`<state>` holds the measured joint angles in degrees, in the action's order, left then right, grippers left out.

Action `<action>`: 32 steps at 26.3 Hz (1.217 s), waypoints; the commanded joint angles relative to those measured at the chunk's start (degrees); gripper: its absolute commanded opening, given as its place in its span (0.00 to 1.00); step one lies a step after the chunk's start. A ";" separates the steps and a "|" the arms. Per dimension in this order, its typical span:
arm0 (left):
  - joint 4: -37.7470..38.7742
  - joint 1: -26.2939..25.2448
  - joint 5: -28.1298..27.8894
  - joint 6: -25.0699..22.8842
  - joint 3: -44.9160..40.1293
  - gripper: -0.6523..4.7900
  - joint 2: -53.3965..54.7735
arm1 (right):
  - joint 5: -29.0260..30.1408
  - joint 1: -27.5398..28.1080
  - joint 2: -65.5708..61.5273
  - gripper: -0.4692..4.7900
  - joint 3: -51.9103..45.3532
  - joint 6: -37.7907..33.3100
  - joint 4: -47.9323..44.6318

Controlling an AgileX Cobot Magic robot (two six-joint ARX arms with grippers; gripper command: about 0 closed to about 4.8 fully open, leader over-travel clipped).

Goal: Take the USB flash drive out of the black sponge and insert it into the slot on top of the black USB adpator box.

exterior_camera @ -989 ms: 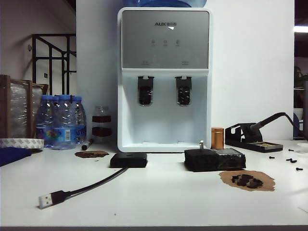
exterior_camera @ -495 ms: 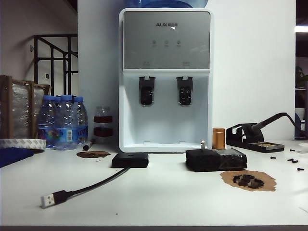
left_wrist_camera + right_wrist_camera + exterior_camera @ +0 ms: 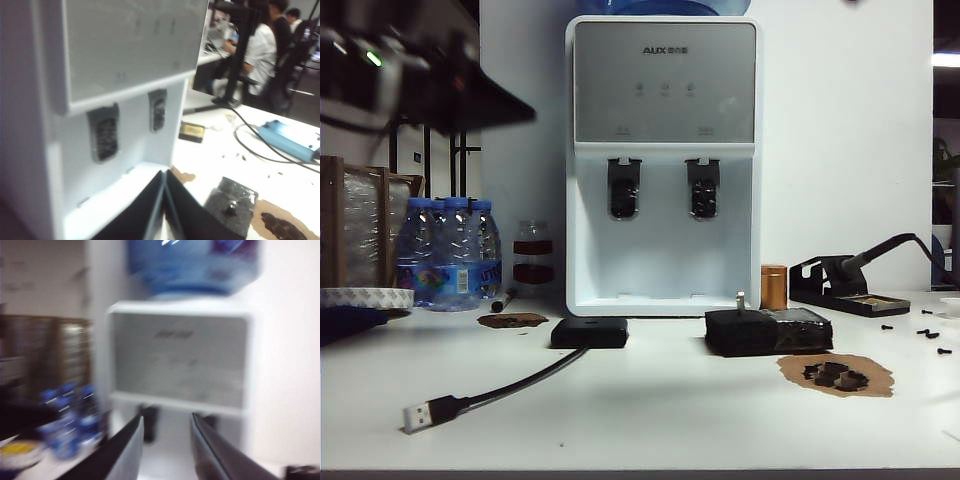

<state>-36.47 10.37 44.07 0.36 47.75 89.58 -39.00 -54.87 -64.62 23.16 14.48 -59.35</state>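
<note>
Only thing that's actually reading clearly here is the "AUX" logo, sitting in dark letters near the top of the grey front panel of the water dispenser (image 3: 663, 165) in the exterior view, with a couple of tiny characters trailing after it that are coming out too small to make out. The bottled water pack (image 3: 448, 255) is showing blue labels but the print is staying unreadable, and both wrist views are blurring the dispenser's lettering into mush.

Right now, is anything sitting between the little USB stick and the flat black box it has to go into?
No. The stick stands up in the sponge, and only bare table lies between it and the box.
</note>
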 commanded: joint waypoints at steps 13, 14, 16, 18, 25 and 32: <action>8.61 16.33 -4.66 -11.96 6.95 0.11 12.44 | 14.38 14.60 -28.46 0.46 -4.20 -23.85 -12.72; 8.31 17.92 -7.26 -12.00 6.97 0.11 12.85 | 14.38 14.60 -30.34 0.46 -3.58 -23.50 -14.19; 7.19 20.37 -9.62 -12.00 6.97 0.11 14.16 | 14.67 14.60 -33.42 0.47 -2.03 -22.25 -15.47; 5.40 21.86 -11.56 -12.00 6.99 0.11 15.87 | 14.80 14.64 -36.30 0.46 -0.17 -21.70 -15.78; -0.79 22.97 -17.77 -11.91 7.41 0.11 23.08 | 13.27 16.44 -43.69 0.46 2.89 -21.57 -17.25; -0.81 23.19 -19.85 -11.89 10.73 0.11 25.53 | 15.98 20.17 -43.95 0.46 4.48 -21.14 -16.44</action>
<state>-35.99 33.30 24.56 -11.46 57.30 115.11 -24.60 -35.66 -108.55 27.09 -6.90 -75.29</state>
